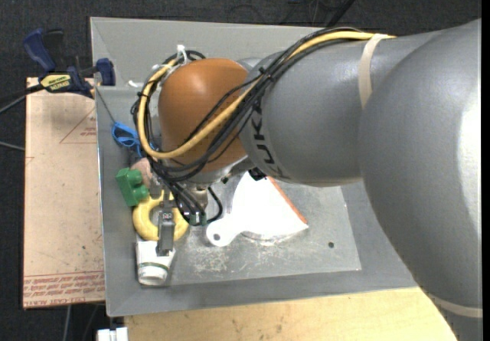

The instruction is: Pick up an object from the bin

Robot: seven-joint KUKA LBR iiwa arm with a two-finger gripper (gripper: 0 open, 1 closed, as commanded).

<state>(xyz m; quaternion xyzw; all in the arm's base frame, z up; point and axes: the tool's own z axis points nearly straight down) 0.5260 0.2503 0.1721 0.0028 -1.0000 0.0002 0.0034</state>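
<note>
My gripper point(164, 243) reaches down under the arm's orange cover at the bin's front left. It sits right over a yellow ring-shaped thing point(145, 218) lying on the bin floor. Just in front of the ring lies a small white cylinder point(151, 266), touching or almost touching the gripper's tip. A green blocky thing point(131, 185) lies just behind the ring against the left wall. Whether anything is gripped cannot be seen.
A flat white thing with a rounded handle and an orange edge point(256, 218) lies in the middle of the bin, to the gripper's right. A blue thing point(122, 134) sits by the left wall further back. The arm and its cables hide the bin's back and right.
</note>
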